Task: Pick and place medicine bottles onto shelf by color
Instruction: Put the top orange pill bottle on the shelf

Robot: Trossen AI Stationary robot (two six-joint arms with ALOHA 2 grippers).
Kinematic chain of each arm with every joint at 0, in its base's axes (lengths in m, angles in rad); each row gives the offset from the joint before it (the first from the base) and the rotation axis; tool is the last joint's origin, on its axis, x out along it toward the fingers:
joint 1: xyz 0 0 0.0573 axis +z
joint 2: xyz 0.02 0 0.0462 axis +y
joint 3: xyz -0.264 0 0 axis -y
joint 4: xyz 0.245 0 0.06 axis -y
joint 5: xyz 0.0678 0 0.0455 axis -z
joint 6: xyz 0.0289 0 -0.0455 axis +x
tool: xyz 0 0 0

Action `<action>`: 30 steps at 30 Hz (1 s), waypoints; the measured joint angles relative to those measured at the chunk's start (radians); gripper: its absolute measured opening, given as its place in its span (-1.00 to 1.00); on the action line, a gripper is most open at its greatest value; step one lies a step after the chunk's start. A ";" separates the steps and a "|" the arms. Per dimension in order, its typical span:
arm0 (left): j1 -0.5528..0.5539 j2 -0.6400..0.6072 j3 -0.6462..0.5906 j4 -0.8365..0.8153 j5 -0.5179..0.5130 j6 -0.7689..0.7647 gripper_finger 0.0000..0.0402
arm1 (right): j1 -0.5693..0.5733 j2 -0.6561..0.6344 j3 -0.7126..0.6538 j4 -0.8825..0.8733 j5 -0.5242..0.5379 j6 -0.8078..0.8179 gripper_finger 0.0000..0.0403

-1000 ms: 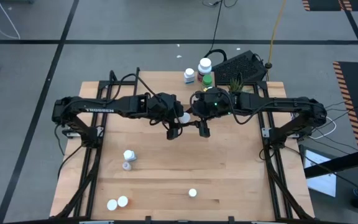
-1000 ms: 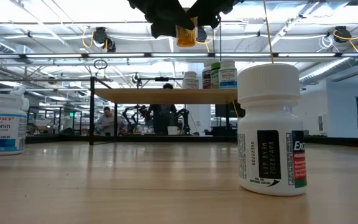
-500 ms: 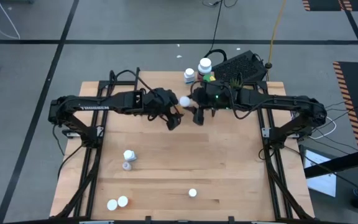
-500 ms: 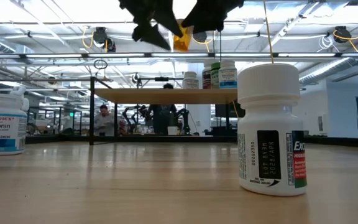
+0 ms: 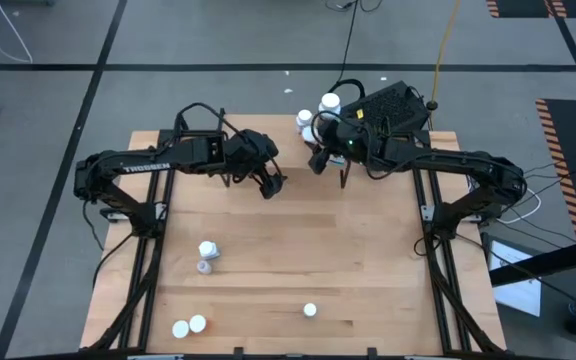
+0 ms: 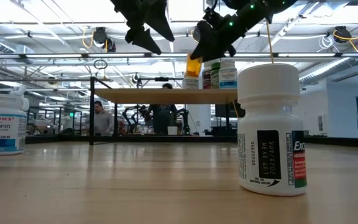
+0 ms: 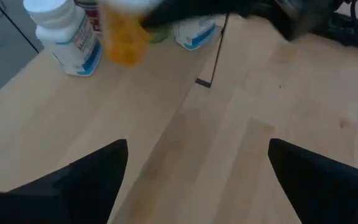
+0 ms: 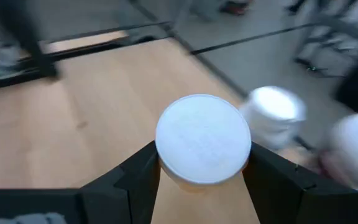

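The right gripper (image 6: 199, 45) clenches an orange bottle (image 6: 194, 65) by its white cap (image 8: 203, 138), holding it in the upper centre of the low view, just above the shelf (image 6: 166, 95). Beside it on the shelf stand four more bottles (image 6: 219, 74). The left gripper (image 5: 271, 184), fingers spread and empty, hangs above the table (image 5: 288, 260) left of centre. Other bottles (image 5: 206, 255) sit lower left.

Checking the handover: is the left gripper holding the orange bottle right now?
No. The left gripper stands open and empty, while the orange bottle sits between the right gripper's fingers.
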 joint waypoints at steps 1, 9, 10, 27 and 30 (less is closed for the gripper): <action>0.000 0.000 0.000 -0.001 0.000 0.009 0.95 | 0.000 0.000 -0.004 0.001 -0.039 -0.006 0.00; 0.016 0.002 0.000 0.006 0.005 0.054 0.95 | 0.046 0.016 -0.004 0.008 -0.110 0.005 0.00; 0.023 0.002 0.000 0.012 0.016 0.057 0.95 | 0.049 0.031 0.000 0.009 -0.110 0.042 0.00; 0.066 0.002 0.000 0.005 0.055 0.051 0.95 | 0.031 0.171 0.133 -0.089 0.098 0.071 0.00; 0.066 0.002 0.000 0.003 0.055 0.051 0.95 | 0.018 0.168 0.133 -0.095 0.103 0.074 0.00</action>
